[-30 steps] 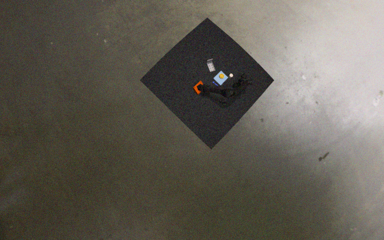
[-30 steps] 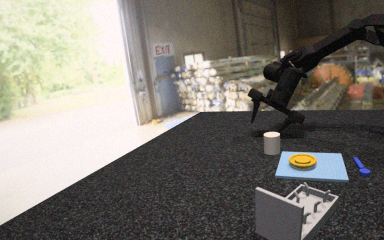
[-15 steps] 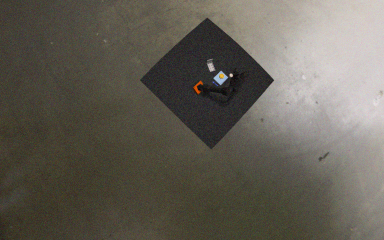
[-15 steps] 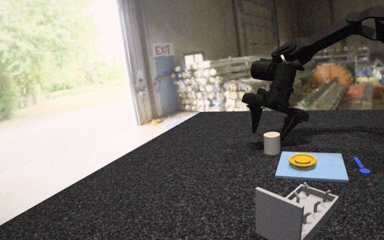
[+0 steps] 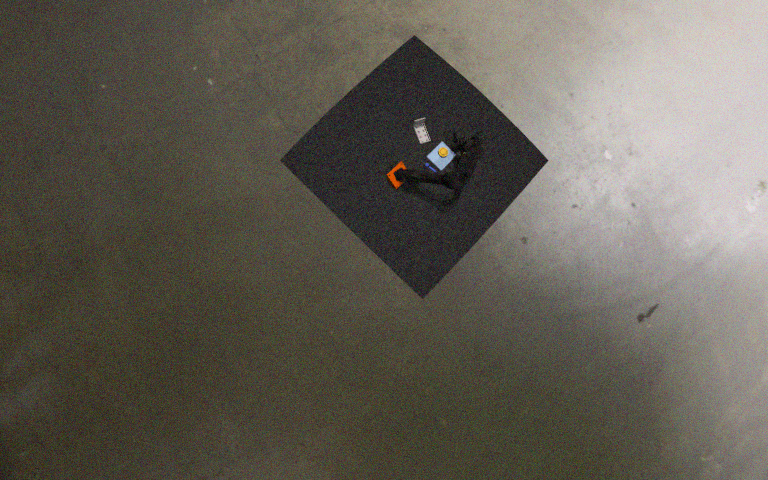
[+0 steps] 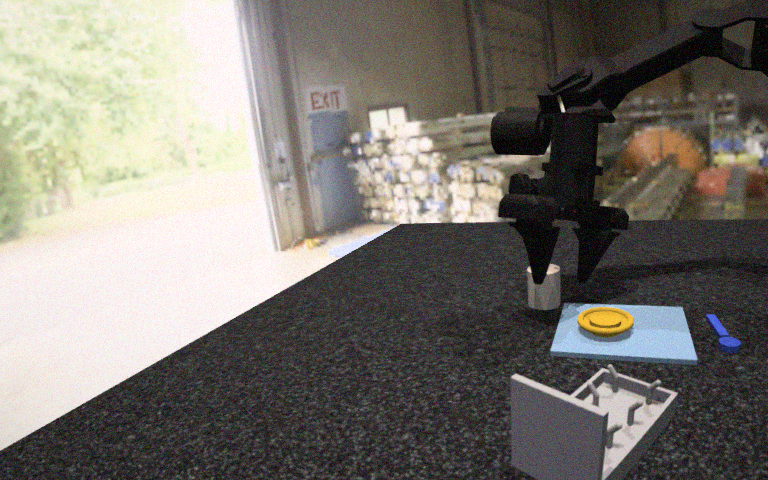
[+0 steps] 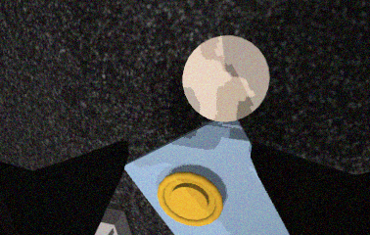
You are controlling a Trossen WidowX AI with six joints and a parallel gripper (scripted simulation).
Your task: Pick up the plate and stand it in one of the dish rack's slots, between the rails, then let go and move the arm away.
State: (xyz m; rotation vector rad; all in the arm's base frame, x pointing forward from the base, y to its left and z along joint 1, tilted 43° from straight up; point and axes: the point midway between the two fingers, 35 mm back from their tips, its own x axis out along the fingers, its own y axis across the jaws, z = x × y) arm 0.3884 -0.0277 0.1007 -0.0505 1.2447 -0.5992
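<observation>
The yellow plate (image 5: pixel 443 152) (image 6: pixel 605 321) (image 7: pixel 190 199) lies flat on the light blue board (image 5: pixel 436 158) (image 6: pixel 665 333) (image 7: pixel 262 211). The grey dish rack (image 5: pixel 422 133) (image 6: pixel 558 425) stands on the dark table, with a tall panel at one end and several short pegs; only a corner of it shows in the wrist view at the bottom left. My gripper (image 6: pixel 559 281) (image 7: pixel 190 149) is open and empty, pointing down. It hangs above the table behind the plate, near the white cylinder, and does not touch the plate.
A whitish cylinder (image 6: pixel 543 292) (image 7: pixel 225 78) stands just behind the board, close to my fingers. A blue spoon (image 5: pixel 430 167) (image 6: pixel 721 334) lies beside the board. An orange base piece (image 5: pixel 393 180) is at the arm's foot.
</observation>
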